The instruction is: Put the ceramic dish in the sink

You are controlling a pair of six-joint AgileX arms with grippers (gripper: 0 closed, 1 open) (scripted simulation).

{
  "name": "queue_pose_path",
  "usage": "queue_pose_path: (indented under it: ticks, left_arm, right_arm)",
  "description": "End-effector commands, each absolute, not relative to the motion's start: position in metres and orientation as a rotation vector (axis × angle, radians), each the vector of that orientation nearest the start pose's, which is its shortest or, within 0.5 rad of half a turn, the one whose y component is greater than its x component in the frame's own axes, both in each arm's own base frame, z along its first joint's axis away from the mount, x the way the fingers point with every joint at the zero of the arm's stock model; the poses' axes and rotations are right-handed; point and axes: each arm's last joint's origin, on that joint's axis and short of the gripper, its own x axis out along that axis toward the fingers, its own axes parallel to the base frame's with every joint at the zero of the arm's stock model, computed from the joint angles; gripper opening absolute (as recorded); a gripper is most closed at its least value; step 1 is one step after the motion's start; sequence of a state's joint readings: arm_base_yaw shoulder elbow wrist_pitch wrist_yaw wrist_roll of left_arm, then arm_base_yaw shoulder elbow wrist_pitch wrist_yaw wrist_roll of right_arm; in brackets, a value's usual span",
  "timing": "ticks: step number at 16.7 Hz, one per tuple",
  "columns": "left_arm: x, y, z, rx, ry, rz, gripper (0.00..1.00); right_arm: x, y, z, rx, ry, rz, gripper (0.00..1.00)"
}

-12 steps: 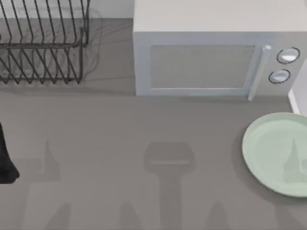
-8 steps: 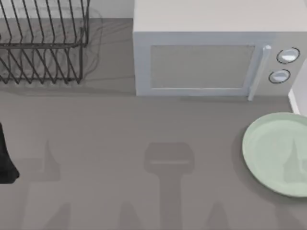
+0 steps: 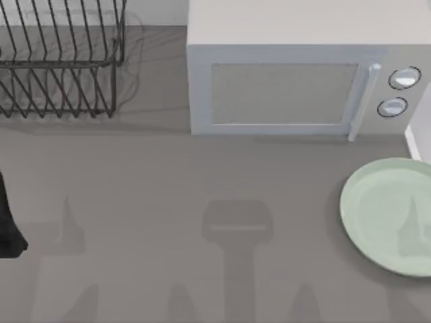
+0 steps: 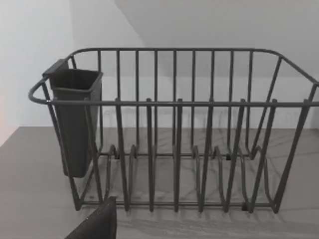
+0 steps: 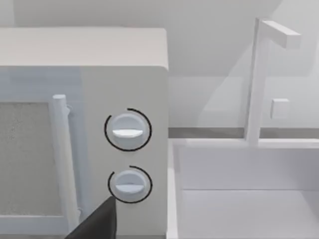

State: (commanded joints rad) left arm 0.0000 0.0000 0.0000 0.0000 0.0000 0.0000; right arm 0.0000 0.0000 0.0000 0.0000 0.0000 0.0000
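Pale mint-green glossy ceramic dish (image 3: 389, 217) lies unmoved at the table's right, near the white-rimmed sink (image 5: 239, 189), untouched; whether our grippers are parted, we cannot tell.

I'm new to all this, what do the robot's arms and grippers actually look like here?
Little of them is in view. At the top view's left edge, a matte black, rounded piece of the left arm pokes in. Each wrist view has a dark charcoal wedge with a slanted edge at the frame's border, seemingly part of the left gripper and the right gripper. No cables, markings or coloured parts are visible.
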Motion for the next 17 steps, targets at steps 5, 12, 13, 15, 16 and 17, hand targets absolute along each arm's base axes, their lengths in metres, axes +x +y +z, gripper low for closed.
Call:
queue_pose_path:
  ticks: [5,12,13,15,16,17]
  left_arm:
    - [0.106,-0.001,0.160,0.000,0.000,0.000,1.00]
    - [0.106,-0.001,0.160,0.000,0.000,0.000,1.00]
    - [0.106,-0.001,0.160,0.000,0.000,0.000,1.00]
    - [0.106,-0.001,0.160,0.000,0.000,0.000,1.00]
    - [0.106,-0.001,0.160,0.000,0.000,0.000,1.00]
    - [0.106,-0.001,0.160,0.000,0.000,0.000,1.00]
  right_arm:
    - [0.106,-0.001,0.160,0.000,0.000,0.000,1.00]
    - [0.106,-0.001,0.160,0.000,0.000,0.000,1.00]
    - [0.106,-0.001,0.162,0.003,0.008,0.003,1.00]
    - [0.106,0.001,0.171,0.018,0.051,0.018,1.00]
    - [0.107,0.002,0.178,0.029,0.085,0.028,1.00]
    - [0.109,0.004,0.186,0.042,0.129,0.041,1.00]
